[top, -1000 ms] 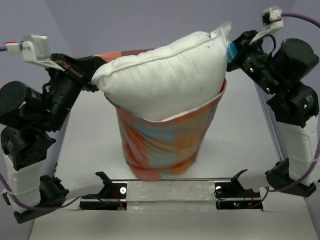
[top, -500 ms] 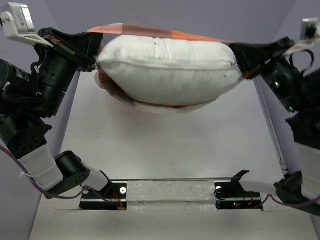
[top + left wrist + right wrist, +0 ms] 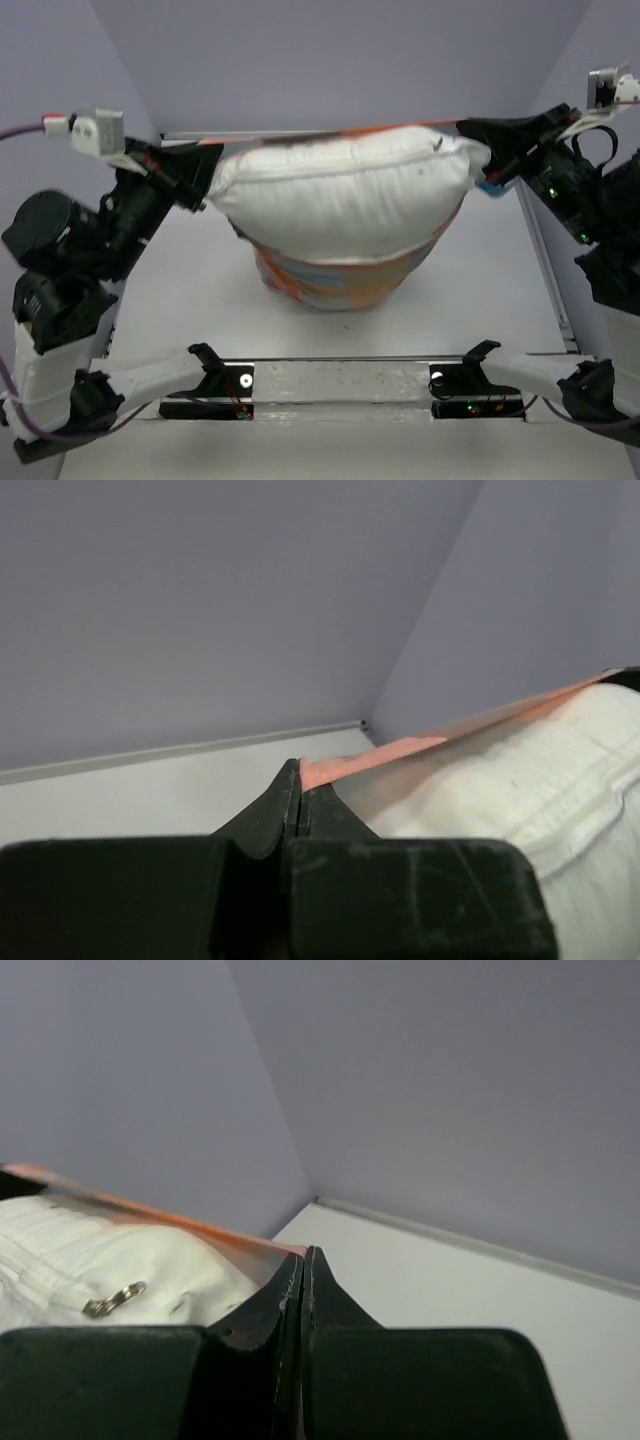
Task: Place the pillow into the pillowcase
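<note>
1. Orange-checked cloth of the pillowcase hangs as a sack under the pillow; its bottom seems to touch the table.
2. The pillow sits about half inside, its long axis running left to right.
3. The left gripper at the pillow's left end and the right gripper at its right end each pinch the pillowcase rim, jaws pressed together.
4. Behind the pillow the rim is stretched tight; both arms are equally near, so I judge the pillow must go straight down.
</note>
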### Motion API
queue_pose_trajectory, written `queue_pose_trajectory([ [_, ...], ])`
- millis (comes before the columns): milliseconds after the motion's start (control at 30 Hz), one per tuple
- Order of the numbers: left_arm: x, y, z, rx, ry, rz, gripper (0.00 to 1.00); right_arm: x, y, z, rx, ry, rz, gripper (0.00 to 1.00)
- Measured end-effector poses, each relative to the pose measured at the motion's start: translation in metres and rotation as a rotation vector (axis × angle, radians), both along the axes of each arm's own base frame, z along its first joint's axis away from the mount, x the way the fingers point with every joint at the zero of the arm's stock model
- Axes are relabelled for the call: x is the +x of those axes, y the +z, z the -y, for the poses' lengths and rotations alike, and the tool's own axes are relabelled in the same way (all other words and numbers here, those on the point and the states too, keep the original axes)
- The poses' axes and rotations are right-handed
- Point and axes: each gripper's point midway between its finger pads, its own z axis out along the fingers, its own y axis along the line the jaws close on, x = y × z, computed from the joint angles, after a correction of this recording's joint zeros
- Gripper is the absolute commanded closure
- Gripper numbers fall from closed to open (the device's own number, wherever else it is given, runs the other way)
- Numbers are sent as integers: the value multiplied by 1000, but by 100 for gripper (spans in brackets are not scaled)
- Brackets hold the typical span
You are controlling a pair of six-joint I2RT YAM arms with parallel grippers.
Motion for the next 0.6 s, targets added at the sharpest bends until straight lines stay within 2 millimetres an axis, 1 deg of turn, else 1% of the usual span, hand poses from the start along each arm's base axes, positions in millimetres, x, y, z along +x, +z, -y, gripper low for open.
queue_pose_trajectory([
  [33, -8, -10, -4, -7, -13, 11, 100, -16, -4, 1, -6, 39, -4, 100],
  [67, -18, -21, -10, -40, -30, 43, 100, -24, -2, -2, -14, 74, -1, 100],
  [100, -27, -33, -18, -51, -40, 51, 100, -29, 2, -10, -21, 124, 5, 100],
  [133, -35, -40, -22, -59, -55, 57, 100, -29, 4, -18, -24, 158, 5, 100],
  [167, -41, -38, -26, -80, -66, 68, 100, -27, 5, -23, -27, 172, 1, 100],
  [200, -46, -30, -28, -95, -77, 79, 100, -24, 9, -26, -27, 177, 3, 100],
  [233, -48, -18, -29, -111, -83, 90, 100, -18, 13, -31, -26, 182, 4, 100],
  [267, -56, 1, -31, -113, -107, 91, 100, -18, 19, -34, -25, 192, 1, 100],
  [300, -63, 27, -31, -130, -135, 117, 100, -21, 31, -33, -15, 200, 16, 100],
  [333, -69, 57, -32, -157, -152, 161, 100, -25, 48, -30, 7, 203, 56, 100],
  [367, -70, 92, -38, -199, -127, 234, 100, -32, 59, -28, 28, 211, 90, 100],
  [400, -60, 104, -38, -210, -89, 262, 100, -41, 70, -24, 57, 226, 138, 100],
  [433, -44, 100, -32, -206, -59, 263, 100, -46, 67, -22, 73, 230, 156, 100],
  [467, -24, 77, -23, -179, -31, 217, 100, -49, 56, -19, 70, 227, 140, 100],
  [500, -11, 52, -19, -145, -6, 159, 100, -48, 47, -18, 64, 219, 123, 100],
  [533, -1, 31, -18, -120, 20, 116, 100, -44, 40, -17, 54, 203, 101, 100],
  [567, 6, 11, -21, -87, 55, 63, 100, -37, 30, -18, 36, 184, 62, 100],
  [600, 10, 9, -23, -74, 77, 46, 100, -23, 18, -22, 9, 160, 13, 100],
])
